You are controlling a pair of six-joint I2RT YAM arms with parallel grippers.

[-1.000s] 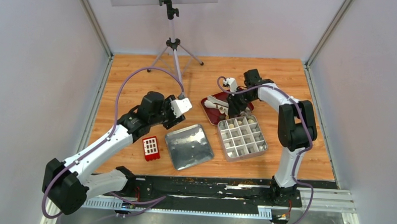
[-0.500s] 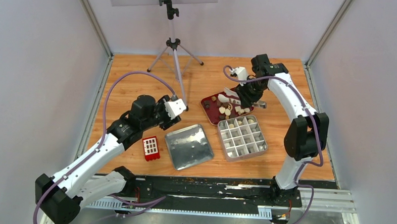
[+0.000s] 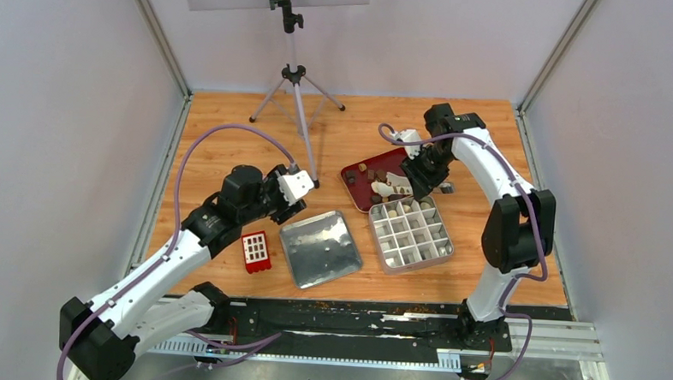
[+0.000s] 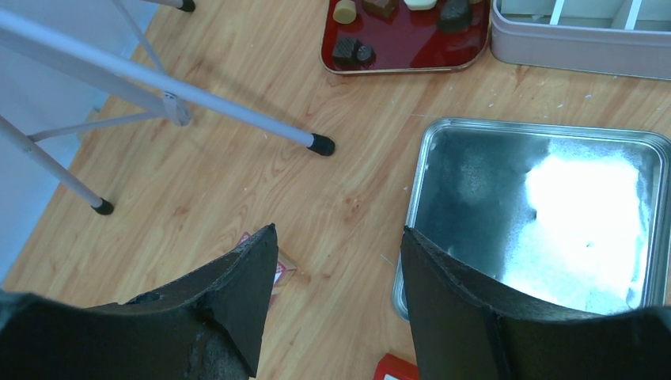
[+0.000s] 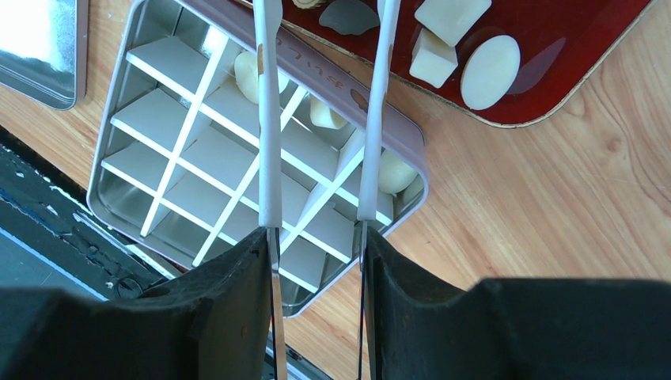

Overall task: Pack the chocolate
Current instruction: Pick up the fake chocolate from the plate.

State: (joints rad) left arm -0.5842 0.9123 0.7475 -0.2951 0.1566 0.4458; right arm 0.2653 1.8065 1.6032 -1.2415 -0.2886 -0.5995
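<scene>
**R tongs at the tray/box seam: choc lies just past the tips**

Your R gripper [image 5: 316, 245] is clamped on the tongs [image 5: 269, 119]. Their two white arms stand apart and run straight out from the fingers, across the divided box [image 5: 399, 138] toward the red tray [image 5: 570, 79]. The tips leave the wrist view at the top, so you can't tell if they hold a pc.

Loose chocolate [image 5: 490, 71] sits on the tray ahead and to the right of the arms, w/ cream pcs bunched near the box rim. Three cream pcs lie in cells next to the tray; most other cells are bare.

Tray and box sit just beside each other, so I'd judge it a short hop over the rim.

L gripper [image 4: 339, 237] hangs w/ jaws apart and empty by the silver lid [image 4: 554, 206], well apart from the tray. The R arm is the nearer one.
</scene>
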